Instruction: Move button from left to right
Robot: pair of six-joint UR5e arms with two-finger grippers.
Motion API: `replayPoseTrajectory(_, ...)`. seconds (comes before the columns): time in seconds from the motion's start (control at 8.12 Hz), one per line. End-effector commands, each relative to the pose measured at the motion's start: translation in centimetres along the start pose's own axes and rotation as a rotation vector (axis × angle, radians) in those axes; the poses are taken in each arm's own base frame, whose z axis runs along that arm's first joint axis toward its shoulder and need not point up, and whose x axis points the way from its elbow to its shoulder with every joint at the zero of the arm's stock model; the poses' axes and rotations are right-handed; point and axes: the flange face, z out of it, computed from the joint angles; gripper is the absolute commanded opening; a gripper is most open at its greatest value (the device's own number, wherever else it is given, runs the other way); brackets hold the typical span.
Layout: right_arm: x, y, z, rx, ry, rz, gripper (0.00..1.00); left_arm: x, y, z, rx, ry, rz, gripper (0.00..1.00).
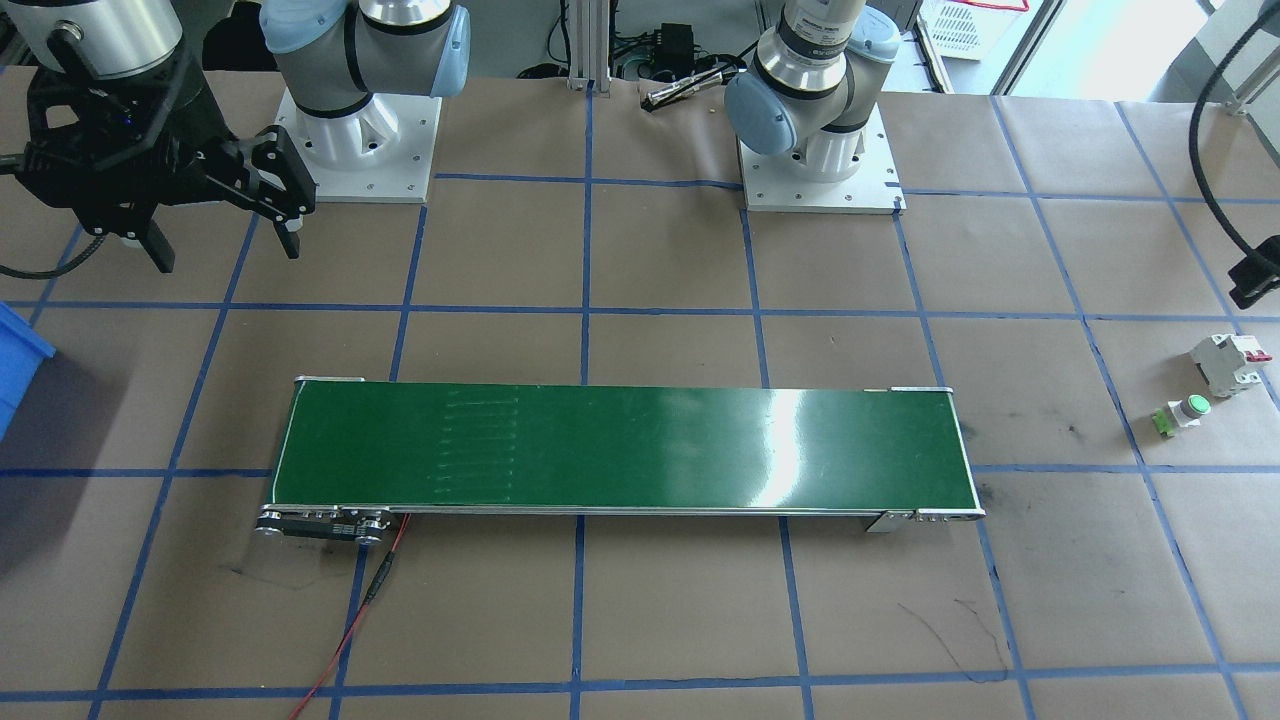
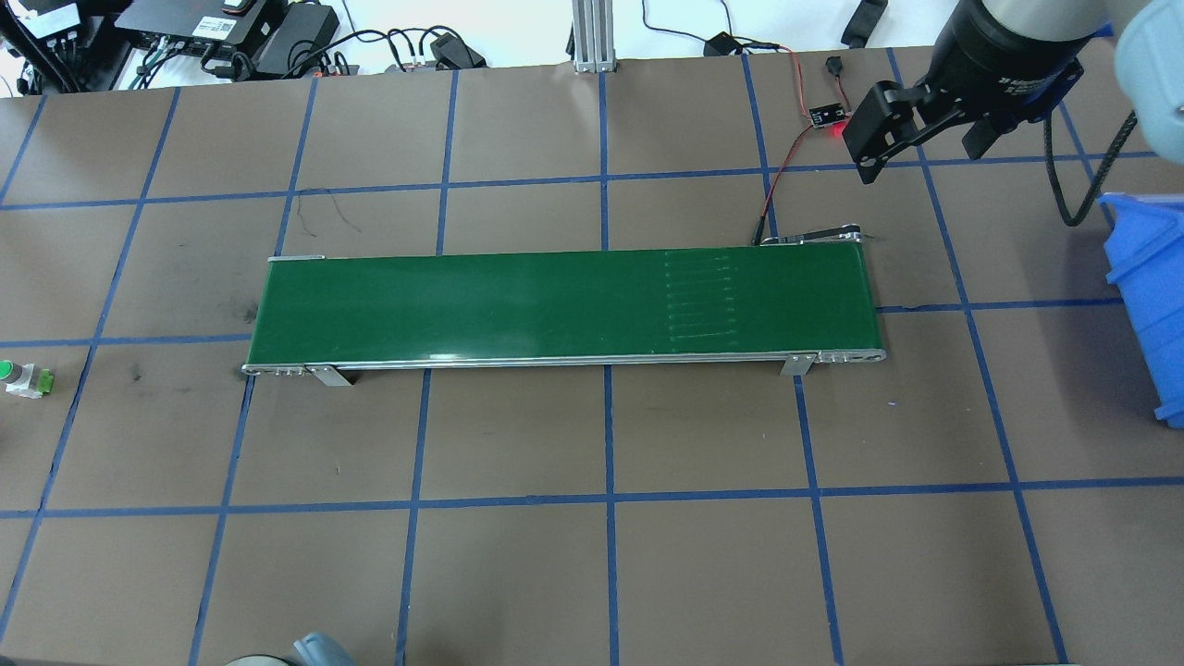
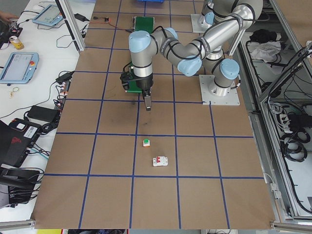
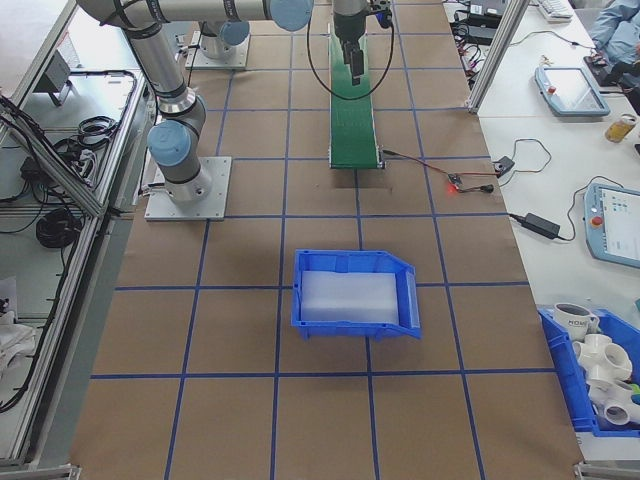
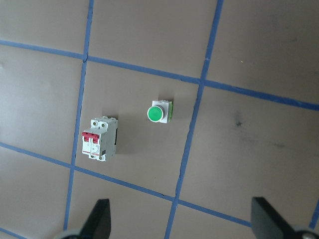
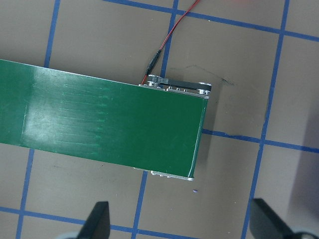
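Note:
The button [image 5: 158,112], a green round cap on a white body, lies on the brown table paper next to a white circuit breaker [image 5: 101,138] with red switches. It also shows as the button [image 1: 1185,412], the button [image 2: 23,377] and the button [image 3: 146,142]. My left gripper [image 5: 184,221] hangs open above it with nothing between its fingers, a little short of it in the side view as the left gripper [image 3: 148,102]. My right gripper [image 1: 225,245] is open and empty, high over the conveyor's far end [image 6: 189,129].
A long green conveyor belt [image 2: 555,301] lies across the table's middle, with a red wire [image 2: 786,157] at its right end. A blue bin [image 2: 1152,296] stands at the table's right side. The breaker [image 1: 1232,362] sits close to the button.

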Motion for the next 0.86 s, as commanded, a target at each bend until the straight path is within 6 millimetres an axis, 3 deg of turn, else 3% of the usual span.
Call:
replayPoseTrajectory(0.0,0.0,0.0,0.0,-0.001,0.000,0.000,1.00,-6.8,0.2,8.9,-0.054,0.138,-0.111,1.00)
replayPoseTrajectory(0.25,0.0,0.0,0.0,-0.003,-0.001,0.000,1.00,-9.1,-1.1,15.0,-0.051,0.181,-0.043,1.00)
replayPoseTrajectory(0.49,0.0,0.1,0.1,-0.006,-0.001,0.000,1.00,-9.3,-3.0,20.2,-0.045,0.180,-0.041,1.00)
replayPoseTrajectory(0.62,0.0,0.1,0.1,-0.006,-0.001,0.000,1.00,-8.8,-3.6,21.9,-0.035,0.220,-0.048,1.00)
replayPoseTrajectory(0.74,0.0,0.1,0.1,-0.006,-0.001,0.000,1.00,-8.4,-3.9,22.3,-0.023,0.249,-0.048,1.00)
